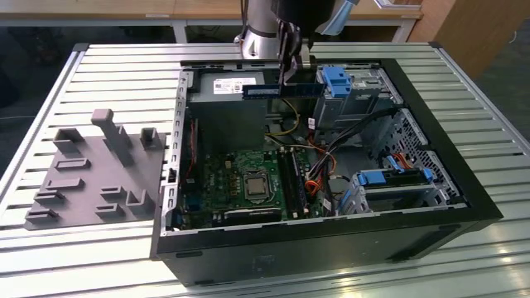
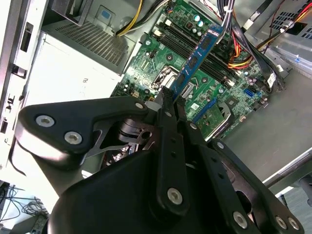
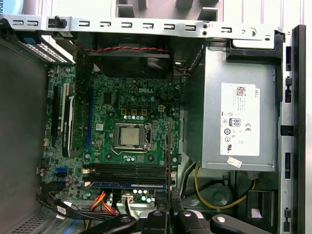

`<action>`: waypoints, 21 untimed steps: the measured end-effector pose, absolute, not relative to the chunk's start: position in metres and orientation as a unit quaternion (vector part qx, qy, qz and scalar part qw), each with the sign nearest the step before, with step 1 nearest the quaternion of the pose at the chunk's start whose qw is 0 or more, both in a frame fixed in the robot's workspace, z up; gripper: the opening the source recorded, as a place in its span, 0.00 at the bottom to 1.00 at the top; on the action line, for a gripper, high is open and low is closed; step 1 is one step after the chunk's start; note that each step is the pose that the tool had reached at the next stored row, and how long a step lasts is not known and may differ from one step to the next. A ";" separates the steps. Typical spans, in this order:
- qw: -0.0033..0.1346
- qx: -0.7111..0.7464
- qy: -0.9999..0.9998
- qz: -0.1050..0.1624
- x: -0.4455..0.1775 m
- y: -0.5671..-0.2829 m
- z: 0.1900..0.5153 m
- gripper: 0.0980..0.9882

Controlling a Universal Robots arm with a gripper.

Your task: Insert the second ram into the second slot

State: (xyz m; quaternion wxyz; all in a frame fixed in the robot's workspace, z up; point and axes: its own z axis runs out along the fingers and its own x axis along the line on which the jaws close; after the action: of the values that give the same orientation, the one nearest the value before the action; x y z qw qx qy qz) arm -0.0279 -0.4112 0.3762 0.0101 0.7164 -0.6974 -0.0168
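Where the arm hangs over the open computer case (image 1: 331,254), the gripper (image 1: 291,81) sits in the upper middle of the exterior view, its fingers (image 2: 168,122) pinched on the second ram (image 1: 277,90)
Ram: blue board, held level, clear above the motherboard (image 1: 240,164)
Memory slots (image 1: 290,177): black, parallel, right of the processor socket (image 1: 251,184) in the exterior view
Grey fixture plate (image 1: 91,180): on the slatted table (image 1: 124,62), at the exterior view's left of the case
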 end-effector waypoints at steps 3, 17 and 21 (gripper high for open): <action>0.011 0.716 -0.697 -0.016 -0.028 -0.412 0.376 0.04; 0.011 0.716 -0.697 -0.016 -0.028 -0.422 0.376 0.04; 0.011 0.716 -0.697 -0.015 -0.028 -0.424 0.376 0.04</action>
State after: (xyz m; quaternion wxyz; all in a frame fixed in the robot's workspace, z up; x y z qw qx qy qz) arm -0.0278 -0.4245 0.3762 0.0114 0.7164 -0.6974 -0.0155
